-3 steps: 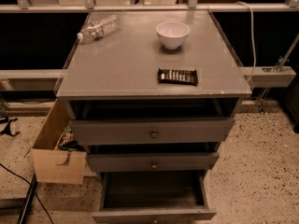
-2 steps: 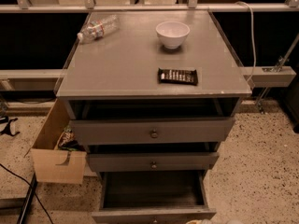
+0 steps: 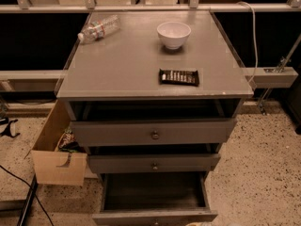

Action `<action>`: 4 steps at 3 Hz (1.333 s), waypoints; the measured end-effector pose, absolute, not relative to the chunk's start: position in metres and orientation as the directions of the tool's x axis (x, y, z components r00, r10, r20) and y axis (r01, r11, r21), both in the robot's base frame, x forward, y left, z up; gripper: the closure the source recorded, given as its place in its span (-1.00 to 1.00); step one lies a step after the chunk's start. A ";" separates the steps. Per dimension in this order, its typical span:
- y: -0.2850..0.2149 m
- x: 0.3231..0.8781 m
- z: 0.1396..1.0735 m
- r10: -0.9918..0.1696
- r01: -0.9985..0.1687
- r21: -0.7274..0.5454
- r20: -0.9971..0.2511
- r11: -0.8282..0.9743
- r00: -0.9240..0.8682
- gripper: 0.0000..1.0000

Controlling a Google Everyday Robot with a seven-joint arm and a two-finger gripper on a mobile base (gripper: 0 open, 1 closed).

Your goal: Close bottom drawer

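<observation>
Since a second earlier, a pale sliver of the hand (image 3: 198,224) had crept in at the lower edge, just beside the bottom drawer (image 3: 141,217), which stood pulled far out; whether the hand was released or clenched could not be told.

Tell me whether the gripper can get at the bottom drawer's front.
Probably yes. The gripper barely shows at the picture's lower edge, just in front of the bottom drawer, which stands pulled far out. Nothing visible lies between them.
</observation>
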State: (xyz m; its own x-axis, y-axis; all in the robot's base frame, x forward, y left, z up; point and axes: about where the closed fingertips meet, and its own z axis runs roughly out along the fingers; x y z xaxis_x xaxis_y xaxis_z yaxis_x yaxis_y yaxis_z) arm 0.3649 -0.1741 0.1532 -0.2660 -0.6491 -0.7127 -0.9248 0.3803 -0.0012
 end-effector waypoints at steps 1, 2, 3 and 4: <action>-0.169 0.374 0.145 -0.639 -0.927 -0.031 -0.733 0.374 -0.234 1.00; -0.163 0.384 0.140 -0.633 -0.929 -0.059 -0.747 0.365 -0.202 1.00; -0.156 0.395 0.137 -0.629 -0.931 -0.088 -0.759 0.355 -0.168 1.00; -0.149 0.406 0.135 -0.622 -0.931 -0.120 -0.772 0.344 -0.130 1.00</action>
State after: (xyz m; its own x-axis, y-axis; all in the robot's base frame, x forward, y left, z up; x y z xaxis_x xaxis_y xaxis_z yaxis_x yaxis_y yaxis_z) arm 0.4065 -0.1487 0.1348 -0.1304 -0.6224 -0.7718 -0.9311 0.3444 -0.1204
